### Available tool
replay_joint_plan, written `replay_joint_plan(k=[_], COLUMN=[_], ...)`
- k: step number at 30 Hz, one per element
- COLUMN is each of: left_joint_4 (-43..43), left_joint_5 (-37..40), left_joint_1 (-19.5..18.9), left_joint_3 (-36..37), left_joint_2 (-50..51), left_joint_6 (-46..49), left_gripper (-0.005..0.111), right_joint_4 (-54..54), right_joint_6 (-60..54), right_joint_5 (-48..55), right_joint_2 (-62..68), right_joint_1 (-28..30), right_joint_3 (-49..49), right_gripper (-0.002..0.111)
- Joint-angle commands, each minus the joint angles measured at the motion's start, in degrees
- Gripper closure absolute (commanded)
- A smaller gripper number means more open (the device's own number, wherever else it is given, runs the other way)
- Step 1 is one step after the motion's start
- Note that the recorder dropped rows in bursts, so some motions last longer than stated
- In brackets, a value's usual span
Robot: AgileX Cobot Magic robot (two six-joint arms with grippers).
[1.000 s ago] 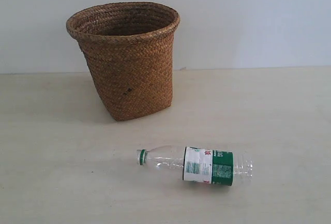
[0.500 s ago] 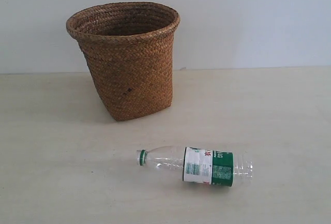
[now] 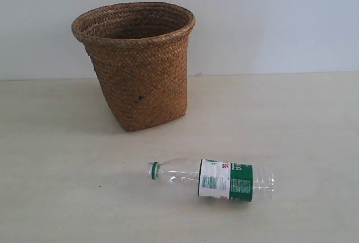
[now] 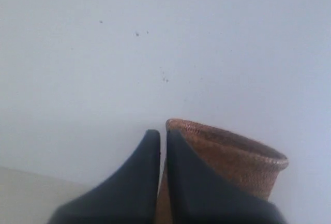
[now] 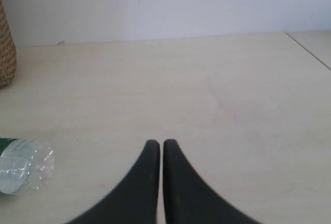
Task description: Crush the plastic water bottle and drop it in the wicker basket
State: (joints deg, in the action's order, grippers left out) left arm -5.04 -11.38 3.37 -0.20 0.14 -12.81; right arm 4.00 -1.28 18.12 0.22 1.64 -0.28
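Note:
The plastic water bottle (image 3: 216,179) lies on its side on the table, uncrushed, green cap ring to the left and ribbed base to the right. Behind it and to the left stands the wicker basket (image 3: 137,63), upright. Neither gripper shows in the exterior view. In the left wrist view my left gripper (image 4: 163,135) is shut on nothing, with the wicker basket (image 4: 235,157) beyond its fingers. In the right wrist view my right gripper (image 5: 161,145) is shut and empty above the table, and the bottle's ribbed base (image 5: 23,164) lies off to one side, apart from it.
The pale wooden table (image 3: 291,125) runs back to a plain white wall (image 3: 269,18). A table edge or seam (image 5: 309,50) shows in the right wrist view. Nothing else stands on the table.

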Motion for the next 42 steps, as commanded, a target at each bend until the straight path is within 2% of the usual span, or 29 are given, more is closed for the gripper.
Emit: replay_joint_plan(k=[1, 6, 11, 19, 23, 26, 31, 35, 38, 42], left_joint_4=[0.3, 3.6, 4.4, 3.4, -5.7, -18.0, -34.3, -42.3, -47.4, -49.8], left_joint_5=[-1.7, 4.8, 8.0, 27.6, 39.7, 49.6, 63.5, 65.7, 64.3, 61.2], left_joint_1=[-0.2, -0.2, -0.2, -0.2, -0.2, -0.2, -0.2, -0.2, -0.2, -0.2], left_joint_3=[0.2, -4.8, -12.2, -26.3, -34.0, -38.6, -42.4, -42.6, -42.6, -42.6], left_joint_2=[-0.1, -0.1, -0.1, 11.1, 19.9, 27.1, 37.6, 42.8, 45.1, 46.9], left_joint_6=[-3.6, -3.6, -3.7, 3.4, 16.7, 32.2, 49.2, 52.2, 52.2, 52.2], left_gripper=[0.103, 0.103, 0.103, 0.103, 0.103, 0.103, 0.103, 0.103, 0.103, 0.103], right_joint_4=[0.2, 0.2, 0.2, 0.2, 0.2, 0.2, 0.2, 0.2, 0.2, 0.2], right_joint_6=[-0.1, -0.1, -0.1, -0.1, -0.1, -0.1, -0.1, -0.1, -0.1, -0.1], right_joint_5=[-0.7, -0.7, -0.7, -0.7, -0.7, -0.7, -0.7, -0.7, -0.7, -0.7], right_joint_2=[-0.2, -0.2, -0.2, -0.2, -0.2, -0.2, -0.2, -0.2, -0.2, -0.2], right_joint_1=[0.0, 0.0, 0.0, 0.0, 0.0, 0.0, 0.0, 0.0, 0.0, 0.0], right_joint_3=[0.3, 0.3, 0.3, 0.3, 0.3, 0.3, 0.3, 0.3, 0.3, 0.3], right_gripper=[0.108, 0.108, 0.108, 0.108, 0.108, 0.108, 0.108, 0.108, 0.108, 0.108])
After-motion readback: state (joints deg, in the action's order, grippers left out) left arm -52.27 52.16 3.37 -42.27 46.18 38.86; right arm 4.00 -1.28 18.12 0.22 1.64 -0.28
